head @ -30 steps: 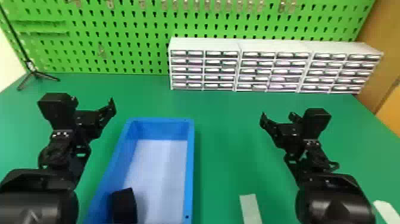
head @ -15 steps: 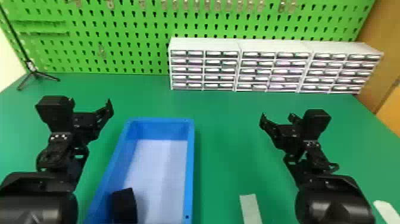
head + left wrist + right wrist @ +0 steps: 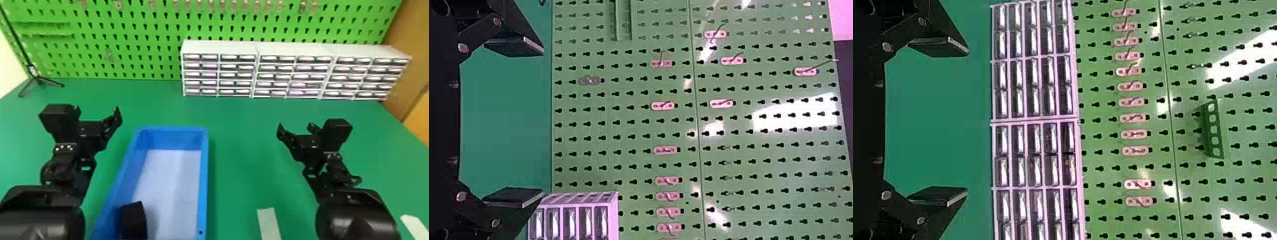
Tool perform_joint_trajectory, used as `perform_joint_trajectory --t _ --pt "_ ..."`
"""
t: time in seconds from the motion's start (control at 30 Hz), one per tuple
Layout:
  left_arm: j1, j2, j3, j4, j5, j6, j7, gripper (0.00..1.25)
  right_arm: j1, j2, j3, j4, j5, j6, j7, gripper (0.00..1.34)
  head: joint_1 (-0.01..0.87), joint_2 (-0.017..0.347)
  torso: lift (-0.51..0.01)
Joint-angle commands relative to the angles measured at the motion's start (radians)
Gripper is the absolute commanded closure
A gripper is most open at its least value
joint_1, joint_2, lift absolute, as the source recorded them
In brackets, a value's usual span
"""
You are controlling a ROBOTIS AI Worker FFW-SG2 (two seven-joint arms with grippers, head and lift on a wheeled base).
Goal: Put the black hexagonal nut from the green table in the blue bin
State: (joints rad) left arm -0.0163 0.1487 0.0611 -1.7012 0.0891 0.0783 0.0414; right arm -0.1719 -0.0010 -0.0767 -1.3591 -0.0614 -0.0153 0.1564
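In the head view my left gripper is open above the table to the left of the blue bin. My right gripper stands open well to the bin's right. Inside the bin, near its left wall, is a black object, partly cut off by the bottom edge; whether it is the hexagonal nut I cannot tell. Nothing sits between the spread fingers of the left gripper in the left wrist view, nor of the right gripper in the right wrist view.
White drawer cabinets line the back of the green table, before a green pegboard. A small black tripod stands at the back left. Pale strips lie near the front, one between bin and right arm, another at far right.
My left gripper has barely moved. The right arm and the black object in the bin look unmoved.
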Motion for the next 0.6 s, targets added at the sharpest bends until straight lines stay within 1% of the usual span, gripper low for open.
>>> perform_joint_trajectory --t 0.0,0.57 --pt "-0.002 0.0 -0.001 0.0 -0.002 0.0 0.0 0.27 0.0 -0.002 0.003 0.0 0.0 0.0 0.0 0.29 0.683 0.028 -0.096" --pt "-0.008 0.0 -0.011 0.015 -0.003 0.001 0.0 0.27 0.0 -0.011 0.011 0.0 -0.005 0.0 0.0 0.29 0.683 0.028 -0.096"
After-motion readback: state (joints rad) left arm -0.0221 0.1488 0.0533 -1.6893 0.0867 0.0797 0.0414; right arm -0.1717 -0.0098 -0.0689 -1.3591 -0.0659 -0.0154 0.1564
